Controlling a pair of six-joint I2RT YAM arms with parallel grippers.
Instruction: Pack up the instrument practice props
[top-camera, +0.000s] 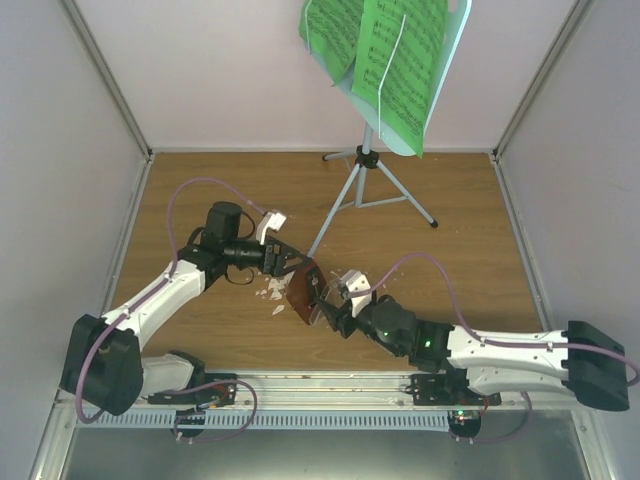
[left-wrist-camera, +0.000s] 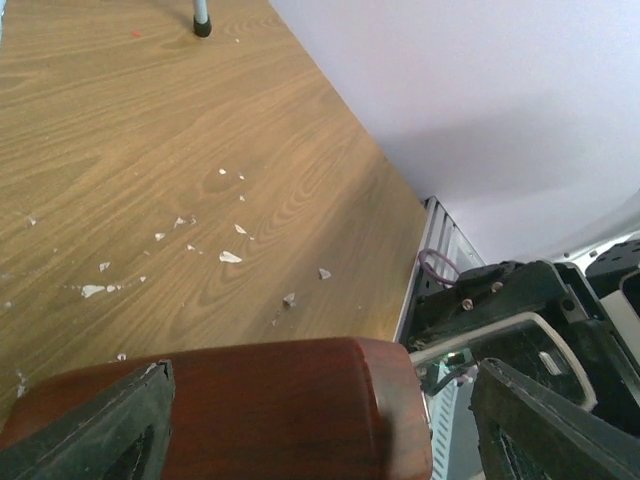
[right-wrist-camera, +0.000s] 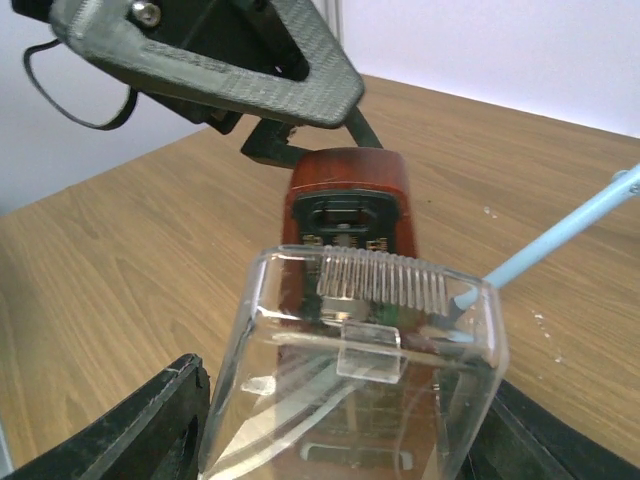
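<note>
Two grippers meet at the metronome (top-camera: 300, 290): left gripper (top-camera: 290, 262) is still open around its reddish-brown body, right gripper (top-camera: 325, 305) clasps the clear cover (right-wrist-camera: 370, 360) between its fingers (right-wrist-camera: 150, 430). I'd slide cover straight, squarely aligned.

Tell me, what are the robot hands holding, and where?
The metronome. The right gripper clamps the sides of its clear cover; the left gripper straddles its brown end, but a gap shows on one side, so that grip isn't closed yet.
</note>
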